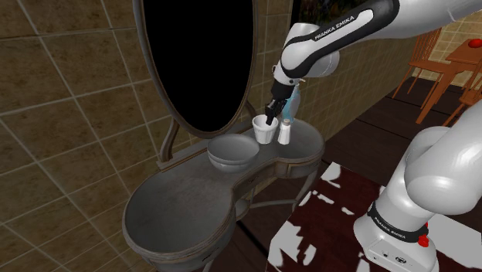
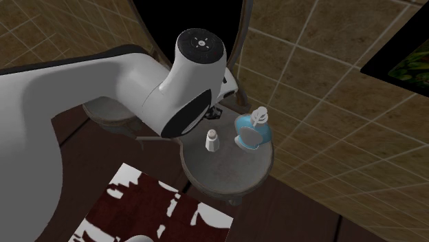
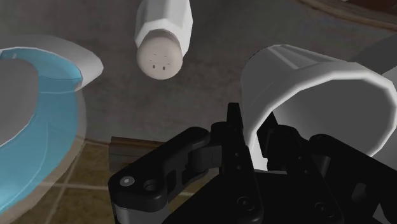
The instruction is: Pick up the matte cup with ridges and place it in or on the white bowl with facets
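- Grip risk: the gripper [image 1: 271, 117] holds the cup [image 1: 264, 131] by one side of its wall only. One of the fingers [image 3: 236, 149] is outside the wall and the other is inside the mouth, set narrow and clamped on the thin wall. An off-centre pinch like this could let the cup swing or slip as it is lifted.
- Collision risk: a white shaker [image 1: 284, 133] stands just beside the cup, on the side away from the bowl. Any sideways drift during the lift could knock it over. A blue soap dispenser [image 2: 249, 130] stands near it on the same end of the counter [image 1: 178, 212].
- Placement risk: the grey bowl [image 1: 232, 151] sits just beside the cup, on the shoulder view's left. A low carry could catch the cup's base on the bowl's rim. A release while the cup hangs tilted could roll it back out.
- Position of cup: at the counter's far end, between bowl and shaker. Its base looks level with the shaker's base, so it is judged to be resting on the counter or barely off it; which one cannot be told.
- Appearance of cup: plain white and matte, with no gloss. It has an open mouth and tapers slightly toward the base. In the wrist view the rim reads as a many-sided outline. Ridges down the wall do not show plainly.
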